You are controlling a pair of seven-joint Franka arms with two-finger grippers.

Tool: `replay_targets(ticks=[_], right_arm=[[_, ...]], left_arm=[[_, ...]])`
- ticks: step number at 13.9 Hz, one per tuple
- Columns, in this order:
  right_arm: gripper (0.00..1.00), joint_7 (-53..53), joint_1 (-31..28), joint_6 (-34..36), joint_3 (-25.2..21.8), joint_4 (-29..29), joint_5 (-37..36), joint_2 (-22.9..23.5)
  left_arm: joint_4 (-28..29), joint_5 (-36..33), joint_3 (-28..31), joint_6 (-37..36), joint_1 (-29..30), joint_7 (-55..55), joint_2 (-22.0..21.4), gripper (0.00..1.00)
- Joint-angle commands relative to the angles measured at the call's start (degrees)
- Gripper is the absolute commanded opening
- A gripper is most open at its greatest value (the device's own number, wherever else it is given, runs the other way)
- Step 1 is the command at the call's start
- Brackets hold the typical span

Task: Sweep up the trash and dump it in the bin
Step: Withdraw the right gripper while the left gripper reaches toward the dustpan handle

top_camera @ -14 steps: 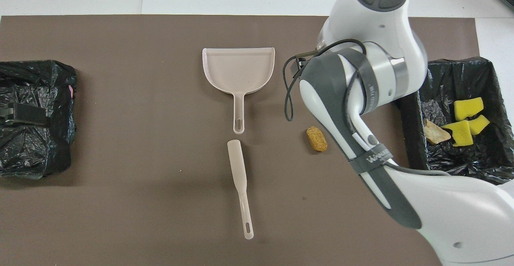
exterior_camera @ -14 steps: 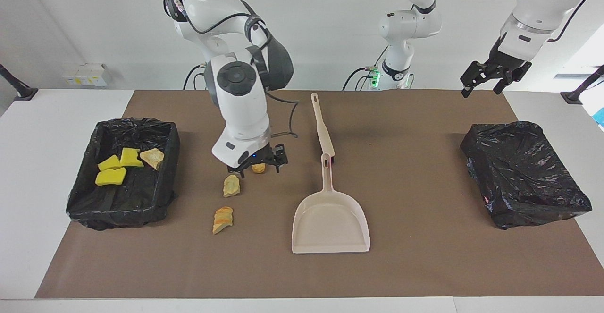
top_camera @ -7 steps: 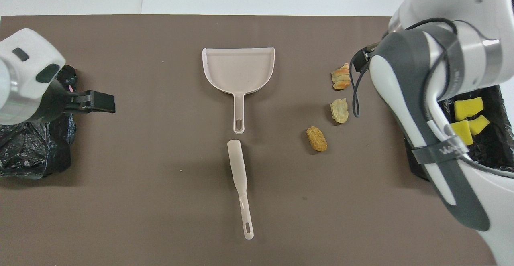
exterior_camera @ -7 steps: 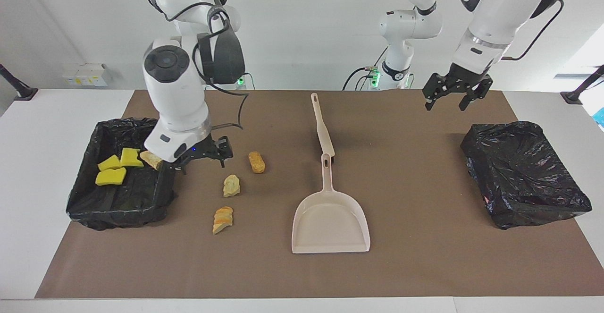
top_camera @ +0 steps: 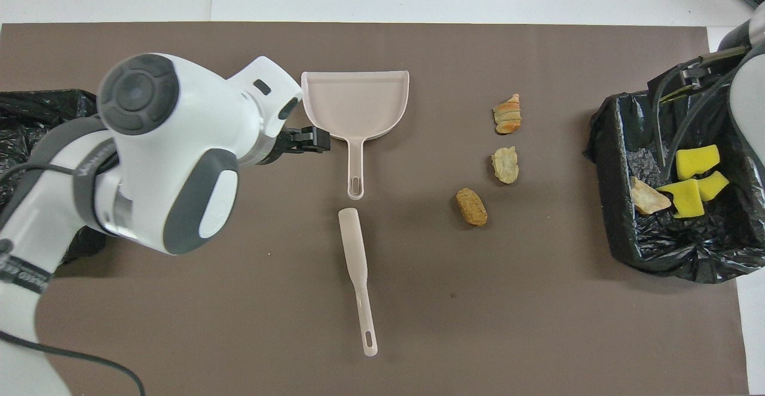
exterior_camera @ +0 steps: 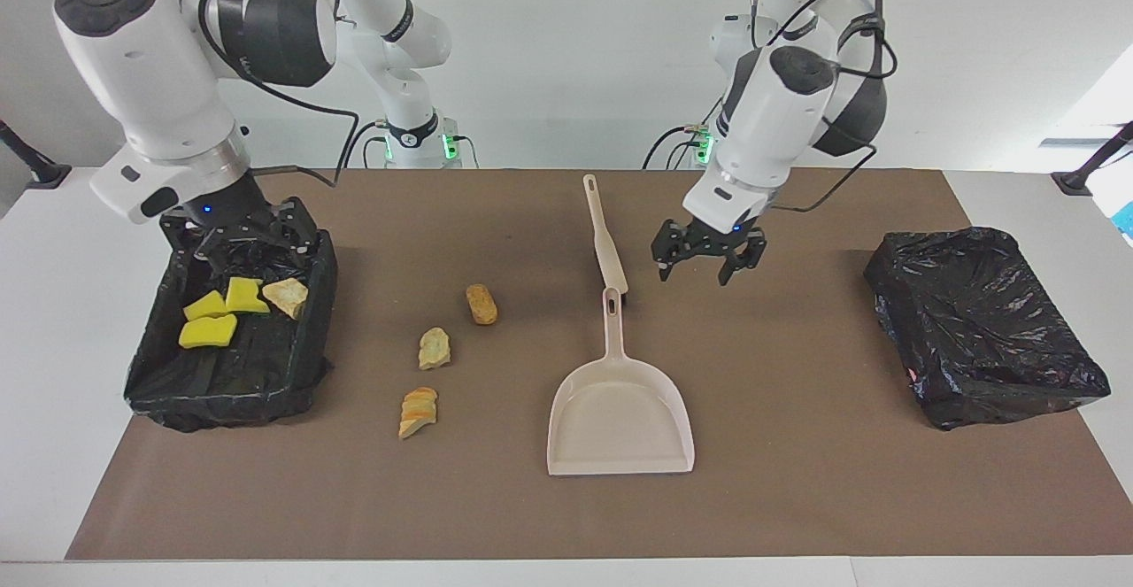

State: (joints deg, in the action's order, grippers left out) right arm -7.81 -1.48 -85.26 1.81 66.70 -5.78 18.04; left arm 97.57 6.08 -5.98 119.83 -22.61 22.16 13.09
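Note:
Three tan-orange lumps of trash [exterior_camera: 481, 304] [exterior_camera: 434, 348] [exterior_camera: 417, 411] lie on the brown mat, seen from overhead as a row [top_camera: 505, 164]. More trash lies in the black-lined bin [exterior_camera: 265, 366] [top_camera: 612, 193] at the right arm's end: yellow sponge chunks [exterior_camera: 207, 331] [top_camera: 684, 197] and a tan lump [exterior_camera: 286, 296]. My right gripper [exterior_camera: 250, 246] hangs open and empty over that bin's rim toward the side away from the robots. My left gripper [exterior_camera: 708, 259] [top_camera: 311, 140] hangs open and empty above the mat, beside where the beige dustpan [exterior_camera: 620, 410] [top_camera: 355, 100] handle meets the pan.
A second black-lined bin [exterior_camera: 982, 330] [top_camera: 36, 109] sits at the left arm's end of the table. The dustpan's mouth faces away from the robots. The brush lies in line with its handle, nearer to the robots.
The right gripper rose from the lumps and swung over the bin at its end. The left arm came in from above its own bin and lowered beside the dustpan handle.

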Motion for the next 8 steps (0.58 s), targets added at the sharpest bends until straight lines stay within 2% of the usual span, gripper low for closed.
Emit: replay_targets(ticks=[1, 3, 5, 8], right_arm=[[1.00, 1.0, -2.3, -0.3, 0.7, 10.5, 0.9, -8.5], [1.00, 1.2, -2.7, -2.4, 0.7, 16.9, 2.1, -13.0], [1.00, 1.7, -3.6, -5.2, 0.7, 21.3, 3.7, -15.5], [1.00, 2.8, -3.7, -6.1, 0.6, 23.0, 4.7, -16.5]], left_arm=[[-0.3, 0.5, 1.0, 2.9, -3.0, 0.6, 3.5, 1.00], [-0.2, 0.6, 1.0, 4.3, -5.2, 0.7, 5.5, 1.00], [-0.3, 0.5, 0.9, 5.1, -5.7, 0.6, 6.9, 1.00], [-1.3, 0.1, 0.9, 6.4, -8.1, 1.4, 11.5, 1.00]])
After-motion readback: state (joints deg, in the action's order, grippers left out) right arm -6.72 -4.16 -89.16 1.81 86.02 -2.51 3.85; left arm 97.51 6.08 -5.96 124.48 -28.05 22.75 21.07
